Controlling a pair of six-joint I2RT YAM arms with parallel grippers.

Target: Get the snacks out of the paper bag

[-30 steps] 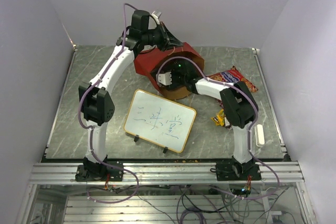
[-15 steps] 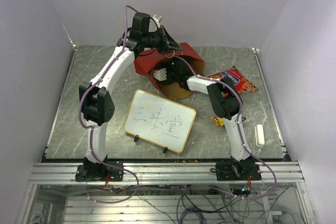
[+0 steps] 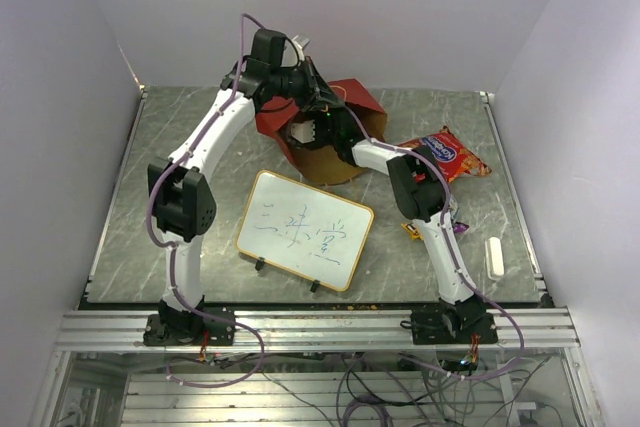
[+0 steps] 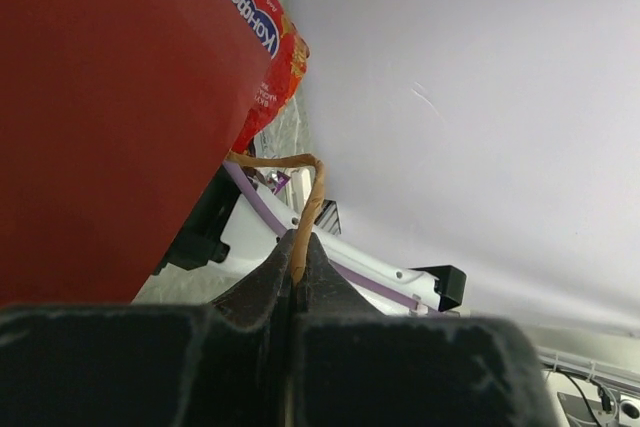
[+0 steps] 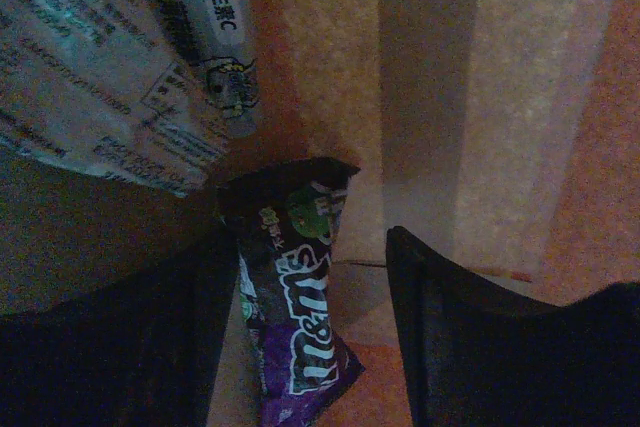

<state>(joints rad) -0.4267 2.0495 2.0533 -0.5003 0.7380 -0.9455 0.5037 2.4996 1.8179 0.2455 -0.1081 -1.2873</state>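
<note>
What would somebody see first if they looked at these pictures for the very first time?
The big red paper bag at the back of the table, tipped so its brown inside shows, with the left claw pinching its string handle. The right claw is deep inside the bag, open, with a purple candy packet between its fingers. A whiteboard with writing sits in front of the bag.
</note>
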